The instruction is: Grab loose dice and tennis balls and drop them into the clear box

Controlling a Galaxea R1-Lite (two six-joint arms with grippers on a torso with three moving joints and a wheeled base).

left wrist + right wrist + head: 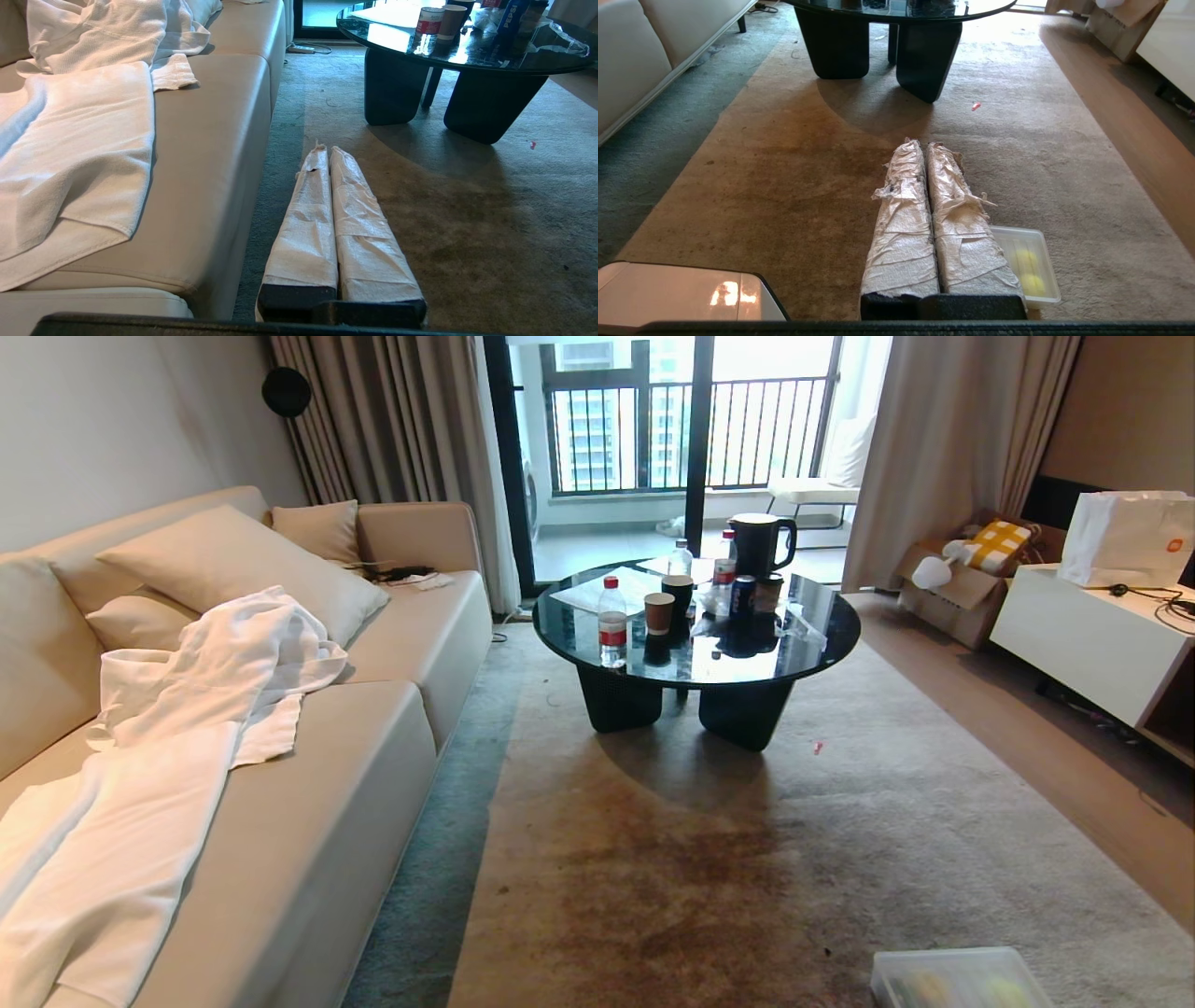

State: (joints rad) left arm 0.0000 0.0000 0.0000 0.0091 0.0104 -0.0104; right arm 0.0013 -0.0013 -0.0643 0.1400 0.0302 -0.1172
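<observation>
Presently, both arms are seen parked and neither appears in the head view. From the left wrist view, the left end effector (327,151) is shown with its wrapped fingers pressed together and nothing between them, pointing along the carpet (467,224) beside the sofa (205,154). From the right wrist view, the right end effector (922,144) is likewise closed and empty, aimed toward the dark round bench (901,9).

The clear box (962,975) is found on the carpet at the lower right edge of the head view; in the right wrist view it lies just beside and partly under the right fingers. Two yellowish round shapes, judged to be the tennis balls (1029,270), are seen through its frosted wall, so they appear to be inside already. A greenish blur beside them cannot be identified. No loose dice are visible on the carpet, the sofa or the bench; the small red speck (818,748) near the bench leg is too small to name.

The step in hand is judged to be a search. It is best done by surveying the floor before any arm is raised, with the box kept in view as the drop point. The right fingers must be opened before any approach.
</observation>
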